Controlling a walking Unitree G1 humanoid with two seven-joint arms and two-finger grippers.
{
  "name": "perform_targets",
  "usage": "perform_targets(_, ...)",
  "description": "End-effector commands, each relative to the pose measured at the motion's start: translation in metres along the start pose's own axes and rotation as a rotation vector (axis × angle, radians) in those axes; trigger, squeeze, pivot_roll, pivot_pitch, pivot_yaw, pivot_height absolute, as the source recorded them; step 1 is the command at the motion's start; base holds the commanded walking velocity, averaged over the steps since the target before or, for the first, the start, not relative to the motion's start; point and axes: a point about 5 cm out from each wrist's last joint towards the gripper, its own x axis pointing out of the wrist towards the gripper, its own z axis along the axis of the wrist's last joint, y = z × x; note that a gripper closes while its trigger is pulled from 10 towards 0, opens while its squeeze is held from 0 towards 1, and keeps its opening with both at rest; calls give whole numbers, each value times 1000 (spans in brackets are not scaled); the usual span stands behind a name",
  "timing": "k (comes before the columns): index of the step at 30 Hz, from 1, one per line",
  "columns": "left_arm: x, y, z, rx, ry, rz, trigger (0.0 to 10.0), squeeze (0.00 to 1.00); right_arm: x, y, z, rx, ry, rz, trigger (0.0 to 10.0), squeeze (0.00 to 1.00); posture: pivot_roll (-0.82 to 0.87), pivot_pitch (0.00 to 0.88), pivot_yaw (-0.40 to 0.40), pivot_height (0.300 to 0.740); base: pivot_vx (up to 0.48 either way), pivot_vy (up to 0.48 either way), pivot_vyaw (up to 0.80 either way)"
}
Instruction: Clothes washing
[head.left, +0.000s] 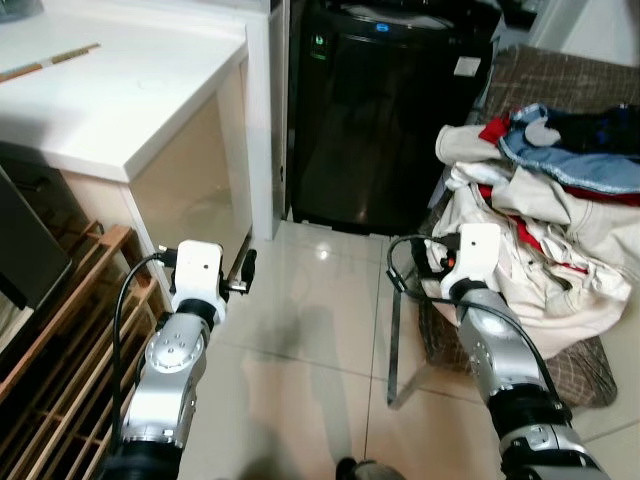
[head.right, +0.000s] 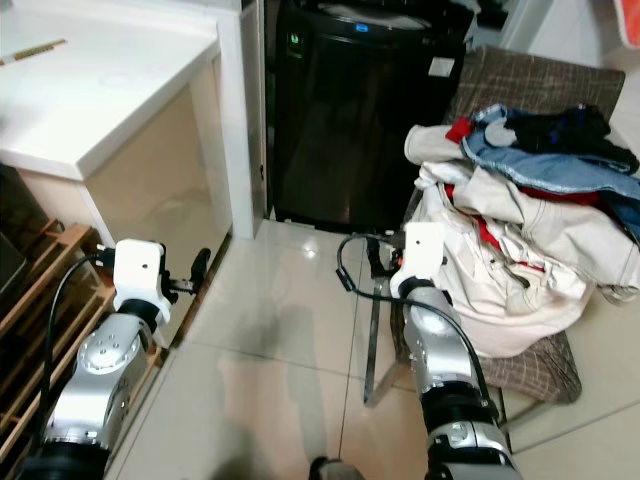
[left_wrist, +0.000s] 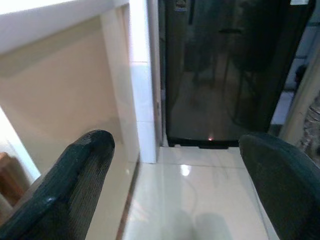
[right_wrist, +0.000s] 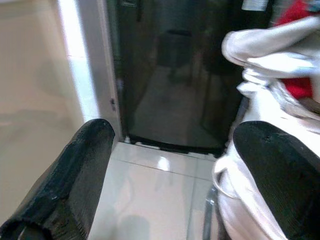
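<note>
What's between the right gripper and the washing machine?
Bare glossy floor tile, as the right wrist view shows. The right gripper is open; the washing machine stands ahead, and the clothes pile sits to its right.

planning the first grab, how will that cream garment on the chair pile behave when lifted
The cream garment looks soft and creased, so it will probably sag and drape from the right gripper. Other clothes lie over it, so they may drag or slide off the chair.
</note>
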Motion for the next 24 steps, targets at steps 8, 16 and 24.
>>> perform_targets(8, 3, 1, 22, 48, -78, -9, 10000, 1000, 0, -23, -2, 191, 15, -183, 10000, 1000, 16, 8, -45, 740, 0, 0, 0)
perform_targets(16, 5, 6, 15, -5, -52, 19, 10000, 0, -1, 4, 4, -48, -34, -18, 10000, 0, 7, 9, -38, 740, 0, 0, 0)
perform_targets(24, 7, 1, 23, 1, -84, -42, 10000, 0, 0, 2, 8, -80, -59, -32, 10000, 0, 1, 0, -34, 740, 375, 68, 0)
